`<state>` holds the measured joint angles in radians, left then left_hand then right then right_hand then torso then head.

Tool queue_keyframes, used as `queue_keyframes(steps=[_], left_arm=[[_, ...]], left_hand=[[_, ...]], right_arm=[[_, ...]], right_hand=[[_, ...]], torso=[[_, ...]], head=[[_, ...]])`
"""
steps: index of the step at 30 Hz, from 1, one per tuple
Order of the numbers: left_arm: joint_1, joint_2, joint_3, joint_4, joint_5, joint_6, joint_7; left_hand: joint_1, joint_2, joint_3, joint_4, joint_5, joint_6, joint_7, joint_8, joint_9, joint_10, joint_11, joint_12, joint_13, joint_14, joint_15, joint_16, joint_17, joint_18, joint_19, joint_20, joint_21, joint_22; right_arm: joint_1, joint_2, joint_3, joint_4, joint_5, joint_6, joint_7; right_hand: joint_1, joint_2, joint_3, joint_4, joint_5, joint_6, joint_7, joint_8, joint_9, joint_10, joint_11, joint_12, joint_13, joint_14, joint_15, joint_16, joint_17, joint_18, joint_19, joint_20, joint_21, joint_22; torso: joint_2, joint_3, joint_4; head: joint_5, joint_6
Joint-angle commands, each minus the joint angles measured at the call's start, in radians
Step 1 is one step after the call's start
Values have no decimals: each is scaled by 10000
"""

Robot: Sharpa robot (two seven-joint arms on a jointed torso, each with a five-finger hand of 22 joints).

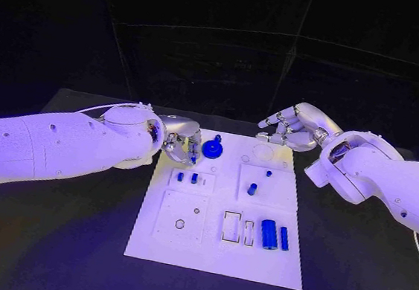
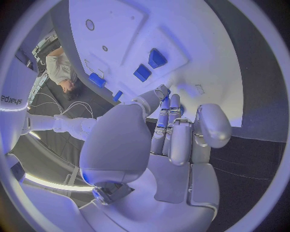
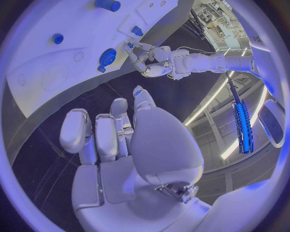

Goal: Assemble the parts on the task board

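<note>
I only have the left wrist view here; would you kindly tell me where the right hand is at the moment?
Observer: The right hand hovers just beyond the far edge of the task board, near its right corner, fingers apart and holding nothing.
Operator: Thank you. Is any part hidden behind my own hand?
Observer: Yes. A round blue part lies on the board's far end, right beside the fingertips of the left hand.
</note>
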<state>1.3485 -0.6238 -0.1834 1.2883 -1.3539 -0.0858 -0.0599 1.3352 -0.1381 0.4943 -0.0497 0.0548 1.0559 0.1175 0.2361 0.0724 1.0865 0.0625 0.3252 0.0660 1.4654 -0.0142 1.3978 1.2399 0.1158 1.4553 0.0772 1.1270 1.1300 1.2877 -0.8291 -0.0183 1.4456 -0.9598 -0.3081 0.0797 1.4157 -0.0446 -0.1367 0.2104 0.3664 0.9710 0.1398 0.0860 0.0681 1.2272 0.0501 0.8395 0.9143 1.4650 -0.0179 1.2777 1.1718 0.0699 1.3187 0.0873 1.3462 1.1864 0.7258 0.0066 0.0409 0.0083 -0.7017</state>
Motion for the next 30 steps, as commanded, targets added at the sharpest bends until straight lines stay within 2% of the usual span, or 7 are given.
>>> queue_keyframes(steps=[1,8,15,30], left_arm=[[3,30,2,-13,56,285,-46],[-4,71,-2,-25,56,362,-49],[-7,108,-8,-125,56,401,-95],[-16,113,-14,-174,56,365,-178]], left_hand=[[-103,-2,33,26,-37,77,25,-66,4,82,-5,-30,-7,443,-80,27,-15,-178,73,-16,57,26],[-107,-4,32,26,-38,80,24,-68,4,86,-6,-34,-6,443,-80,30,-10,-181,75,-16,68,38],[-136,-44,18,18,-41,58,30,-114,-8,85,1,-90,-11,438,-77,26,-27,-180,63,-15,65,42],[-273,-246,-39,-14,-43,-633,199,-797,-104,-11,108,-490,-10,415,8,28,-107,-189,12,51,99,127]], right_arm=[[17,0,6,20,-13,54,82],[17,19,6,11,-13,60,88],[16,17,6,15,-13,57,84],[16,-9,6,14,-24,114,-33]], right_hand=[[-28,111,-34,-6,37,36,-18,67,14,-64,-3,-17,-6,241,-57,-68,-5,172,-74,9,-40,-8],[-28,111,-34,-6,37,36,-18,67,14,-64,-3,-17,-6,241,-57,-68,-5,172,-74,9,-40,-8],[-28,111,-34,-6,37,36,-18,67,14,-64,-3,-17,-6,241,-57,-68,-5,172,-74,9,-40,-8],[-11,106,-49,-19,27,17,-14,61,10,-136,-2,-132,-111,232,-58,-115,-53,191,-127,8,-96,-93]], torso=[[-2,-5,6],[-2,-10,10],[-3,2,4],[-7,-6,7]], head=[[-11,-24],[-11,-31],[5,-34],[-23,-37]])
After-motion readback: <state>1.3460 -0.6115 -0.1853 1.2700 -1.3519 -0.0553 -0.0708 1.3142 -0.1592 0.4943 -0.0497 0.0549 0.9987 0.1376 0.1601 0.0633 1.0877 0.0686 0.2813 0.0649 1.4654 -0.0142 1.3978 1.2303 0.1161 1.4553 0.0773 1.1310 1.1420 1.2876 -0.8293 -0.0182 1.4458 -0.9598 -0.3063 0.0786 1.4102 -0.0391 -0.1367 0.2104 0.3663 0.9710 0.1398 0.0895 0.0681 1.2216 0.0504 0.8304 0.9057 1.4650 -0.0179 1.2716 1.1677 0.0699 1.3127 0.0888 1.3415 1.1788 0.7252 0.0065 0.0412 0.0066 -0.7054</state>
